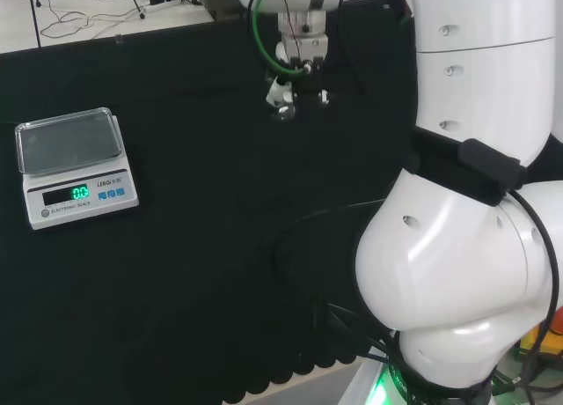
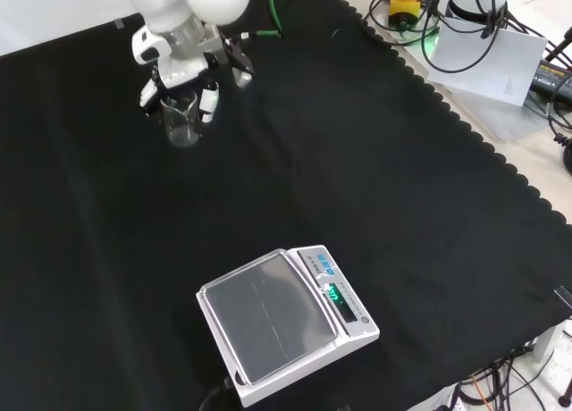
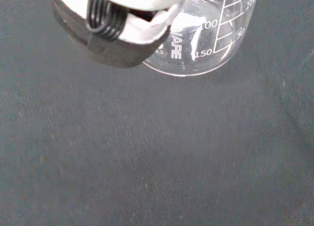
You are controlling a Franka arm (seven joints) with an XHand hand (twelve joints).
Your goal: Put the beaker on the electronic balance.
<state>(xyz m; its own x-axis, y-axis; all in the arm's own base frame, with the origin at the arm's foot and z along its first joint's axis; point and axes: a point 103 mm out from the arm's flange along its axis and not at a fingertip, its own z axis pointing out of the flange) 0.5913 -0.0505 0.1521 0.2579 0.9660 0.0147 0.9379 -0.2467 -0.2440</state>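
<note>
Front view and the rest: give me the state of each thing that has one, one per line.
Beaker: upright, looks empty, between the hand's fingers at the far end of the cloth.
Hand: fingers down around the beaker.
Electronic balance: switched on, green display lit, pan bare.

My surface (image 2: 375, 161) is draped in a black cloth (image 1: 193, 273) with a scalloped hem. Beyond that hem in the front view lies pale floor (image 2: 536, 161), where tangled black cables (image 2: 500, 27) run past a white sheet (image 2: 500, 67). Beyond the cloth's far edge in the head view, more cables (image 1: 106, 4) trail over light floor.
</note>
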